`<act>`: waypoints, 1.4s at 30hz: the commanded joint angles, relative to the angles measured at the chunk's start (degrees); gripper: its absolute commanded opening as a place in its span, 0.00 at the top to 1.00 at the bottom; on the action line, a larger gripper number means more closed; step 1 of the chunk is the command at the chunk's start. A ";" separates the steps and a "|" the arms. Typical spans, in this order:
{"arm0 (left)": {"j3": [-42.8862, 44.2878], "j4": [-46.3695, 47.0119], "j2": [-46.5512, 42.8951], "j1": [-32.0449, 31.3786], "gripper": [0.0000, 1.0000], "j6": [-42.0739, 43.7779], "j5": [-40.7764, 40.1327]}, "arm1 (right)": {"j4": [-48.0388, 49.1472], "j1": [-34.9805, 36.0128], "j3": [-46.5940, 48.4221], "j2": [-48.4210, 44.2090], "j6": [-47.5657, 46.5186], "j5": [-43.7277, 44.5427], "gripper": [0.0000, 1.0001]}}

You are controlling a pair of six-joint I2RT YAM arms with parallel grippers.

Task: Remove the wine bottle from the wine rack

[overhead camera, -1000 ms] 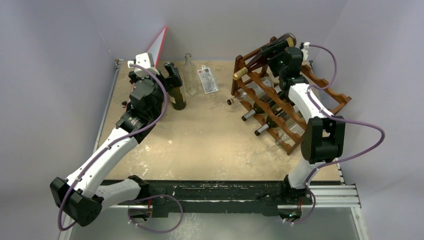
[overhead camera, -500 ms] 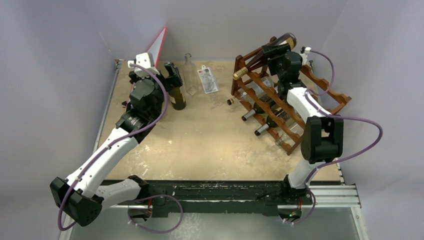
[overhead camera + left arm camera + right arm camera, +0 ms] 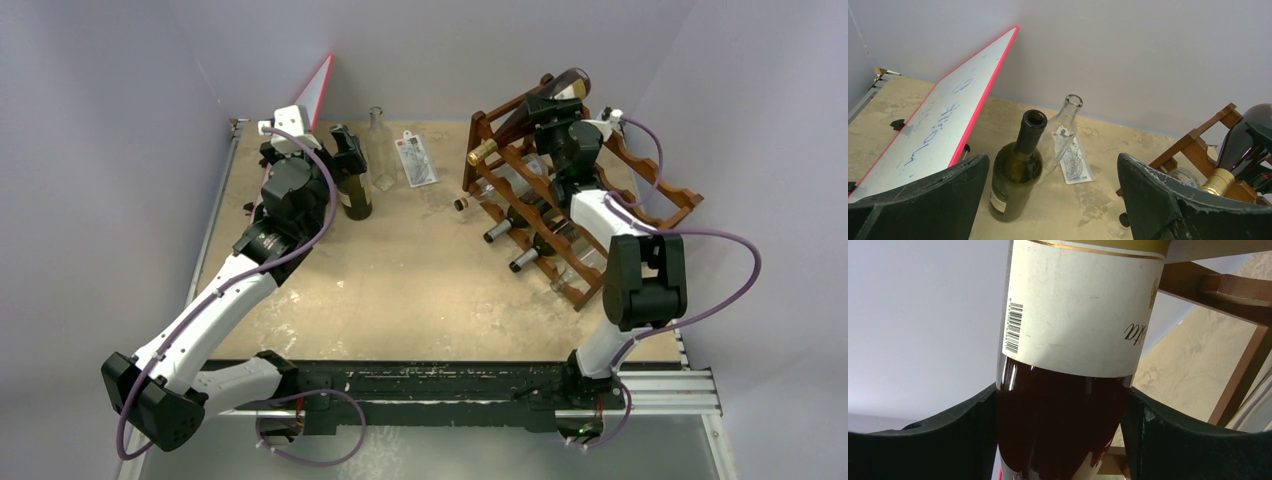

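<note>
The wine bottle (image 3: 535, 103) is dark red with a gold foil neck. It lies tilted across the top of the dark reddish-brown wine rack (image 3: 645, 178) at the back right, neck pointing down to the left. My right gripper (image 3: 562, 112) is shut on the bottle's upper body. In the right wrist view both pads press the dark glass (image 3: 1063, 430) between the white label and the neck, with a rack rail (image 3: 1228, 292) behind. My left gripper (image 3: 1053, 200) is open and empty. It hovers beside a standing dark green bottle (image 3: 1015, 175). The held bottle also shows in the left wrist view (image 3: 1243, 145).
Several more bottles (image 3: 520, 215) lie in the rack's lower tiers. An empty clear glass bottle (image 3: 379, 150) and the green bottle (image 3: 352, 190) stand at the back centre-left. A card (image 3: 416, 160) lies flat there, a red-edged whiteboard (image 3: 318, 90) leans on the wall, and a stopper sits in the neck of a clear bottle in the rack.
My right wrist and forearm have shifted slightly left and nearer, and the gripper has closed on the bottle, which tilts a little more. The left arm has not moved.
</note>
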 commanded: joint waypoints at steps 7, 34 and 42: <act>2.86 1.45 -0.05 0.35 0.00 -0.72 0.65 | 18.78 -0.39 -2.81 -4.10 -2.53 0.51 0.69; 3.39 1.06 1.25 0.70 0.00 -1.43 2.64 | 4.83 -0.49 8.33 -7.89 0.17 0.23 0.73; 3.70 0.77 1.80 0.70 0.00 -1.43 3.46 | 6.87 -0.91 6.43 -9.31 3.04 0.10 0.74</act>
